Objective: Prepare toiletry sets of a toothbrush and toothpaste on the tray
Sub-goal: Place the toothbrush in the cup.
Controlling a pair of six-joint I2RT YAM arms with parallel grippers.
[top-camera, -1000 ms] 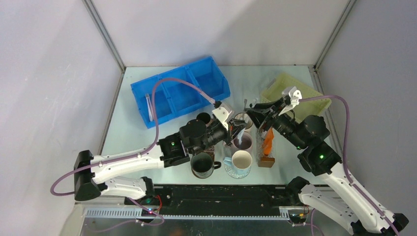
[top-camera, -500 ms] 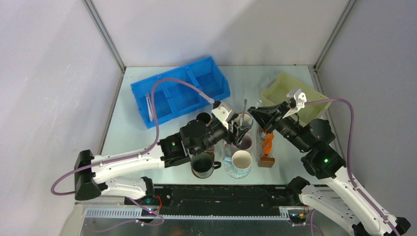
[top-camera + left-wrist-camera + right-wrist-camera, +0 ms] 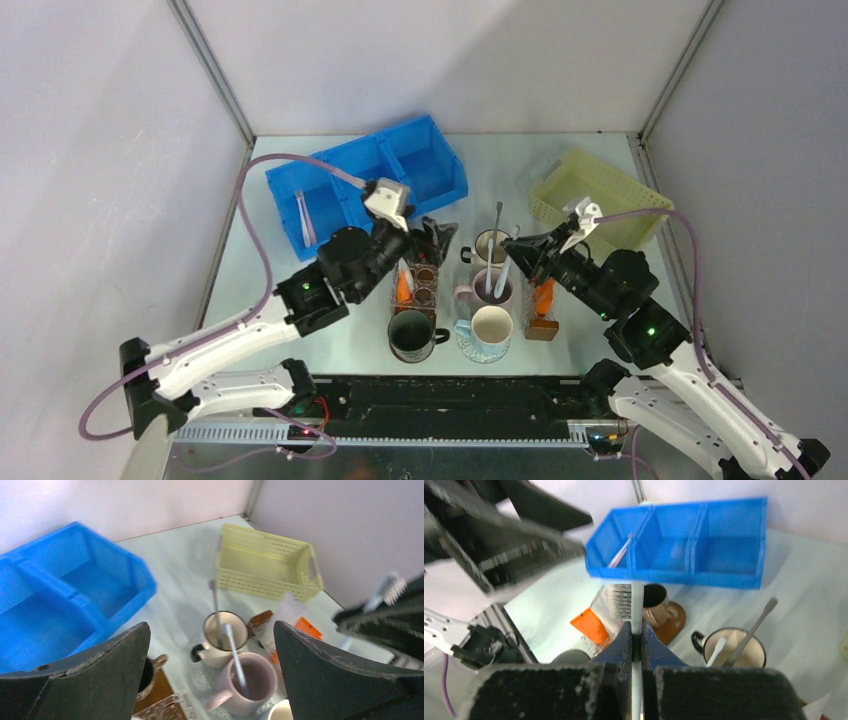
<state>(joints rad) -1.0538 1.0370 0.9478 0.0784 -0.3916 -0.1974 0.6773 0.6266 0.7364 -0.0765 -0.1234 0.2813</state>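
- The left gripper [image 3: 436, 230] has been drawn back from the pink mug [image 3: 492, 290] toward the blue bin [image 3: 420, 160]; it is now spread wide and empty.
- The right gripper [image 3: 636, 647] is clamped on a toothbrush [image 3: 637, 605], which is held bristles-up above the counter [image 3: 500, 160], beside the mugs.

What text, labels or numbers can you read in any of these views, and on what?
No readable text in any view.
Orange toothpaste tube: any print on it is too blurred to read.
Blue bin: no markings visible.
Yellow basket: no markings visible.
Pink mug: no markings visible.
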